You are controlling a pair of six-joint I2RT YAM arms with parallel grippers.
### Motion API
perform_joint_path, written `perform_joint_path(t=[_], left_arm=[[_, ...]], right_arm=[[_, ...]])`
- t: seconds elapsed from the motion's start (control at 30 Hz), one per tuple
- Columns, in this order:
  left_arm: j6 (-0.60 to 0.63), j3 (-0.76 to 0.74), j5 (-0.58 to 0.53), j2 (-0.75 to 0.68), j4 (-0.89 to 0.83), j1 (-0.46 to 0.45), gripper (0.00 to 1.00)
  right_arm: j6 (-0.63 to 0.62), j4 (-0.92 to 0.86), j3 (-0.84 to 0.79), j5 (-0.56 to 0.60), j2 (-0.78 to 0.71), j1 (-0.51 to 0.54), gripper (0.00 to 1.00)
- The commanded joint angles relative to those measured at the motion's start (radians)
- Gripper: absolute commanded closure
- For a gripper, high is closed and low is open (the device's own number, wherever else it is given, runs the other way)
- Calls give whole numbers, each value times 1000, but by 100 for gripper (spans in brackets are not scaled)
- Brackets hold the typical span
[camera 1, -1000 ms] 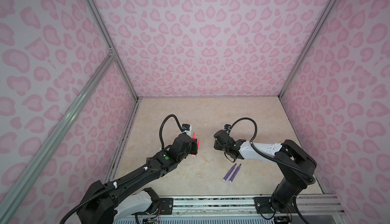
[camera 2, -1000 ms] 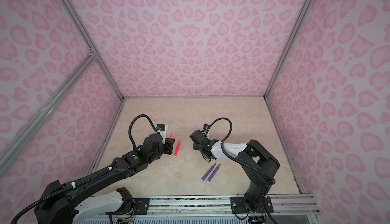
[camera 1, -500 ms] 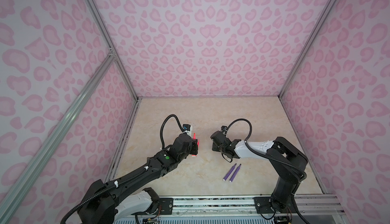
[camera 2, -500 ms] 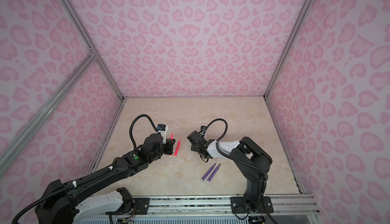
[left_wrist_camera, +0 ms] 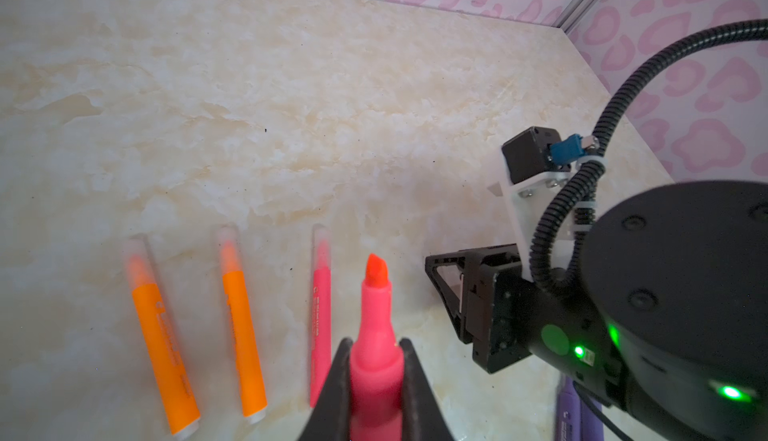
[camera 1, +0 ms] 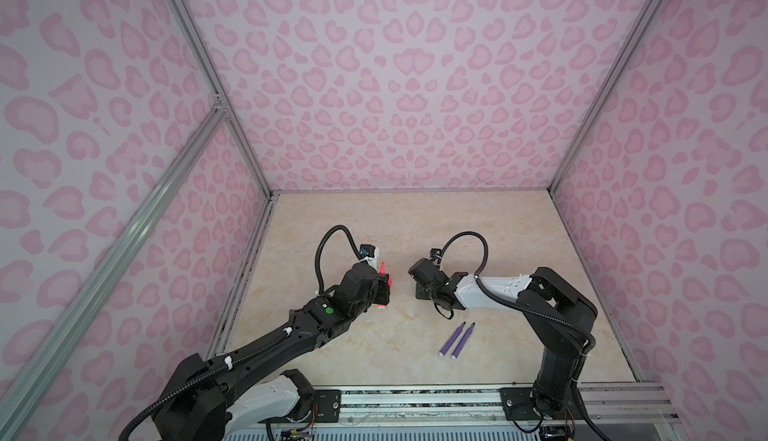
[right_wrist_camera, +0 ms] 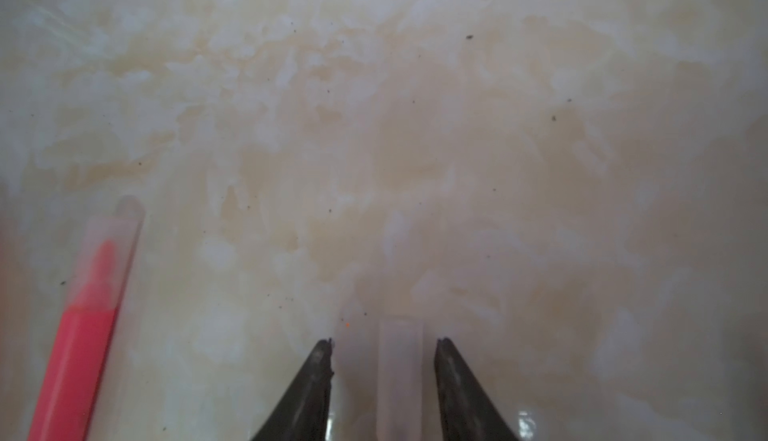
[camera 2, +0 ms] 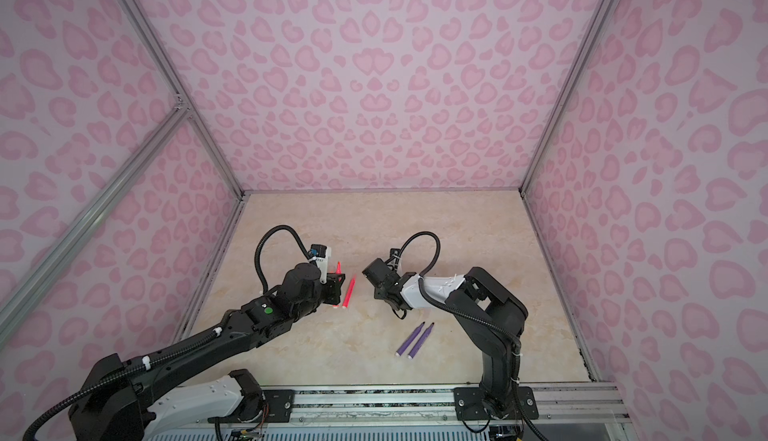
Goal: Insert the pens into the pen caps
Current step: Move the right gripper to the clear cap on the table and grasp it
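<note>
REMOTE CELL: My left end effector [left_wrist_camera: 376, 345] is clamped tight on an uncapped pink-red pen [left_wrist_camera: 376, 314]. The pen's chisel tip is bare and points away from the wrist camera, above the marbled counter [left_wrist_camera: 291, 106].

Facing it, my right end effector [right_wrist_camera: 385, 341] points down at the counter with its jaws apart. A clear cap [right_wrist_camera: 401, 360] lies flat between the fingertips. I can see a sliver of counter on either side of the cap, so nothing is gripped there.

Beneath the held pen, the left wrist view shows three pens lying side by side in a row: an orange pen [left_wrist_camera: 160, 326], its orange twin [left_wrist_camera: 243, 326] and a capped pink-red pen [left_wrist_camera: 320, 322]. Each wears a translucent cap. The capped pink-red pen [camera 2: 349, 292] also shows in a top view, lying between the two arms.

In both top views a pair of purple pens [camera 1: 451, 340] [camera 2: 409, 339] lies side by side nearer the front rail, by the right arm and well apart from the row.
</note>
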Motion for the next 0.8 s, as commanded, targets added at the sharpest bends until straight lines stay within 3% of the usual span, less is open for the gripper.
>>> perform_joint_path(t=[0.0,0.3,0.77], left_arm=[[-6,4,0,-5,14,-1,97],[-8,5,5,-12,16,-1,97],[-9,6,20,-5,19,-1,97]], right_arm=[[-12,-37,4,7,17,1,60],[-22,-53,9,10,19,5,70],[-19,-51,0,15,34,3,77]])
